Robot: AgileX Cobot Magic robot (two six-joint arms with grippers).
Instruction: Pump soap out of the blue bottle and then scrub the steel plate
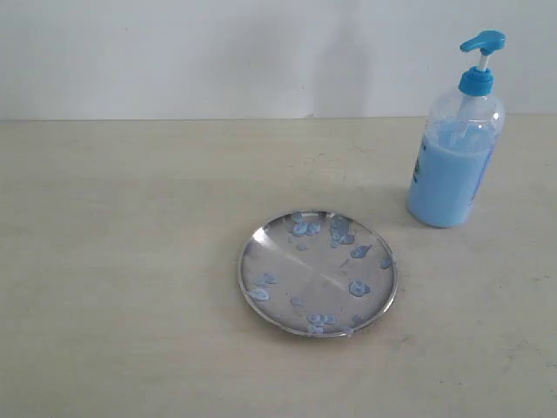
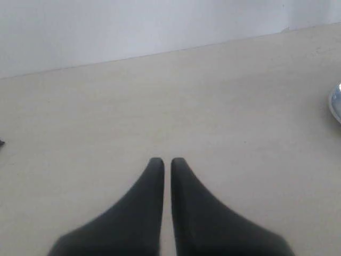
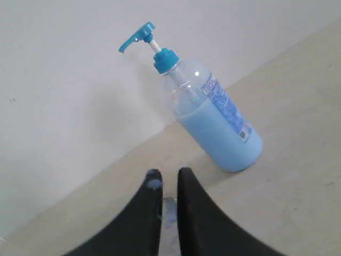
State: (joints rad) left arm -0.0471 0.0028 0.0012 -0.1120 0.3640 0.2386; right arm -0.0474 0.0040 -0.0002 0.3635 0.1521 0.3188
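Left wrist view: my left gripper (image 2: pixel 167 160) is pinched to a slit, empty, well clear of the plate (image 1: pixel 322 270). Right gripper (image 3: pixel 169 173) is nearly closed too, with one fingertip (image 3: pixel 154 184) smeared blue. Soap (image 1: pixel 359 287) blobs dot the shiny plate. Beyond it, to the right, the bottle (image 1: pixel 452 174) stands upright.

The left gripper (image 2: pixel 167 160) has two matte black fingers (image 2: pixel 144 213), broad at the base and tapering to narrow rounded tips. The right gripper (image 3: pixel 169 173) has the same black tapered pair, and one fingertip carries a pale blue smear (image 3: pixel 154 184), perhaps soap.
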